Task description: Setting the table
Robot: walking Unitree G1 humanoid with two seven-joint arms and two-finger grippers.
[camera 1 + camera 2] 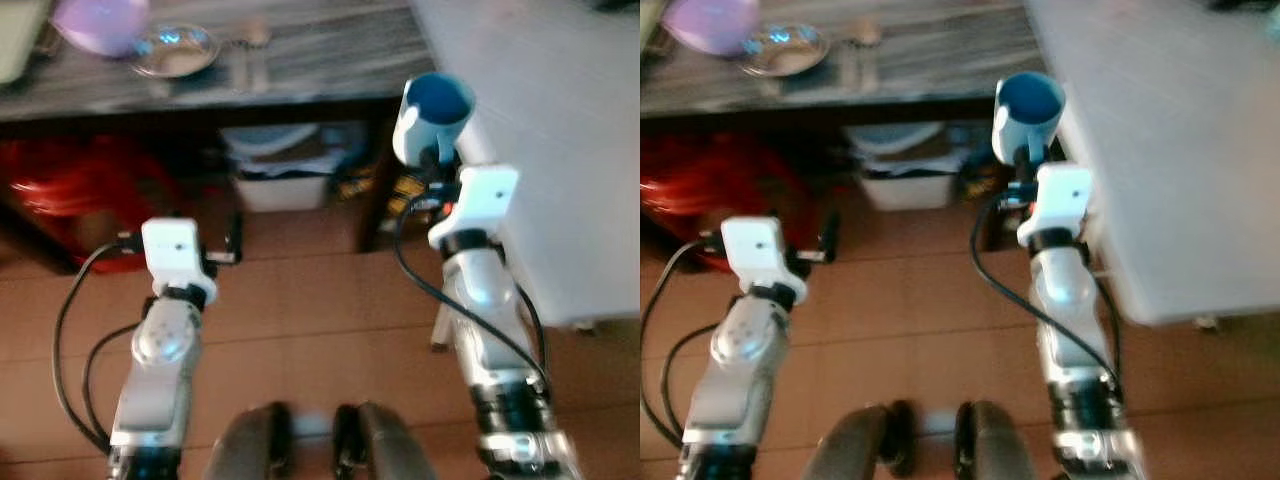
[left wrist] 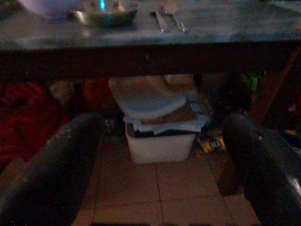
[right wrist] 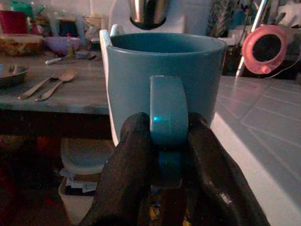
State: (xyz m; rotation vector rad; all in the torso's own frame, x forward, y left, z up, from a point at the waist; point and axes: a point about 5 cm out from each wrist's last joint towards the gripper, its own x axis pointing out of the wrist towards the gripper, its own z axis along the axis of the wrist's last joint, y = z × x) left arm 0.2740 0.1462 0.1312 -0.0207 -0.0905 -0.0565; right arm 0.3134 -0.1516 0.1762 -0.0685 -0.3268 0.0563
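A blue mug [image 1: 434, 112] hangs upright in the air beside the corner of the pale table [image 1: 560, 130] on my right. My right gripper [image 3: 162, 155] is shut on the mug's handle [image 3: 167, 113], one black finger on each side. On the dark wooden table [image 1: 300, 55] ahead lie a purple bowl [image 1: 100, 22], a metal dish [image 1: 175, 48] and a spoon and fork [image 3: 49, 84]. My left gripper [image 2: 162, 155] is open and empty, low before that table's front edge, its fingers [image 2: 51, 169] wide apart.
Under the dark table stand a white bin with lids [image 1: 285, 170] and something red [image 1: 70, 190]. The table leg [image 1: 375, 190] stands between the bin and my right arm. Brown tiled floor [image 1: 320, 320] lies below. My feet [image 1: 320, 440] show at the bottom.
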